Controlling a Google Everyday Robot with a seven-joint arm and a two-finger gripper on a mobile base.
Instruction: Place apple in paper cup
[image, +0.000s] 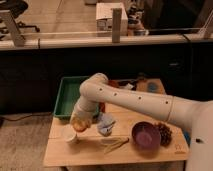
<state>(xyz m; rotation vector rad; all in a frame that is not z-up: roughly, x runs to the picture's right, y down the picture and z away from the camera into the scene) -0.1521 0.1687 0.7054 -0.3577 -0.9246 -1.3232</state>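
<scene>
The apple (81, 125) is a small orange-yellow fruit at the tip of my gripper (79, 121). The gripper points down at the left part of the wooden table, with the fingers closed and the apple at their tips. The paper cup (69, 134) is small and white. It stands upright on the table just below and slightly left of the apple. The apple hangs at the cup's upper right rim and partly hides it. My white arm (135, 102) reaches in from the right.
A green tray (67, 95) lies behind the cup at the table's back left. A crumpled blue object (105, 124) and pale yellow strips (116, 144) lie mid-table. A purple bowl (146, 135) and dark grapes (164, 133) sit at the right. The table's front edge (115, 162) is close.
</scene>
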